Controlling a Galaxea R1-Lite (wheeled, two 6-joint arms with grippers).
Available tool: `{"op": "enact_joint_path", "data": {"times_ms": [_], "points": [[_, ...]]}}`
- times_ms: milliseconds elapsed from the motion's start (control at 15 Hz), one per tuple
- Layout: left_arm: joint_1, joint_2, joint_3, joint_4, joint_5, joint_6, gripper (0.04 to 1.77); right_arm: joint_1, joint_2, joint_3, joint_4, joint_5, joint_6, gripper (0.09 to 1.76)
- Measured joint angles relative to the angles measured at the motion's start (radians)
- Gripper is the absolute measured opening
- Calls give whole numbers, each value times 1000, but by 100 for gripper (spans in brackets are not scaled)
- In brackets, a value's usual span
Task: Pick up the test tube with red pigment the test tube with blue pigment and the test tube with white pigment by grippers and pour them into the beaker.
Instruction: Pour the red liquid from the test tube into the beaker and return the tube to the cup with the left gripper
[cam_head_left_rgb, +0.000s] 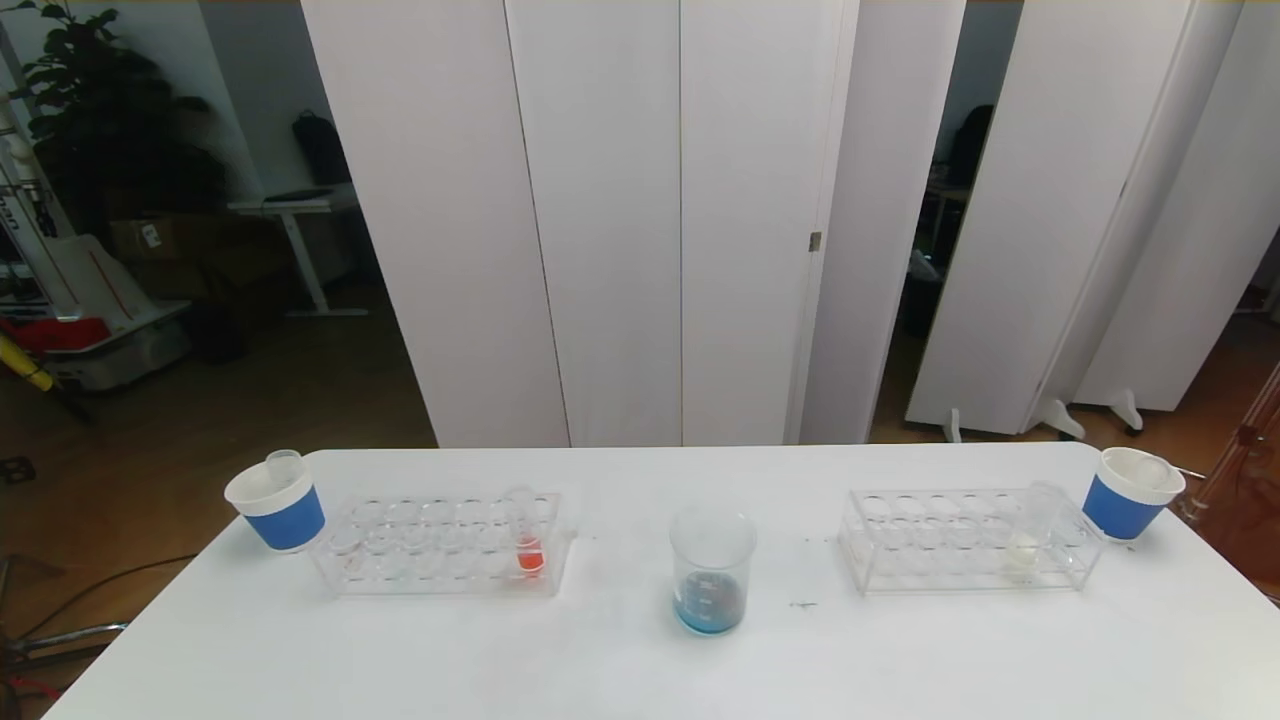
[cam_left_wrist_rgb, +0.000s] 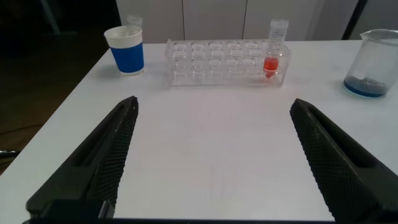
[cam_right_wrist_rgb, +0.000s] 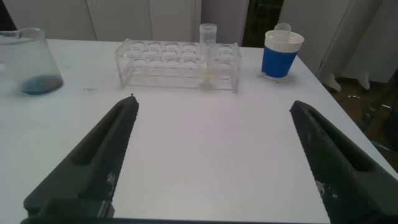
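Black ribbed fingers of the left gripper (cam_left_wrist_rgb: 211, 162) and right gripper (cam_right_wrist_rgb: 211, 162) stand fully spread, holding nothing. Ahead of each stands a rack; the beaker (cam_head_left_rgb: 711, 570), holding blue liquid, sits between them.

Left end effector (cam_left_wrist_rgb: 211, 162) with matte black, ridged, tapering fingers (cam_left_wrist_rgb: 106, 162), right end effector (cam_right_wrist_rgb: 211, 162) alike, faint pale scuffs
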Motion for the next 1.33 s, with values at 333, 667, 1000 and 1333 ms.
{"op": "enact_joint_path", "data": {"times_ms": [333, 667, 1000, 1333], "points": [[0, 0, 0, 0, 0, 0, 174, 0, 0, 0, 0, 0, 0, 175], [0, 0, 0, 0, 0, 0, 174, 0, 0, 0, 0, 0, 0, 175], [0, 0, 0, 0, 0, 0, 174, 0, 0, 0, 0, 0, 1, 175], [0, 0, 0, -1, 0, -3, 174, 0, 0, 0, 0, 0, 0, 175]]}}
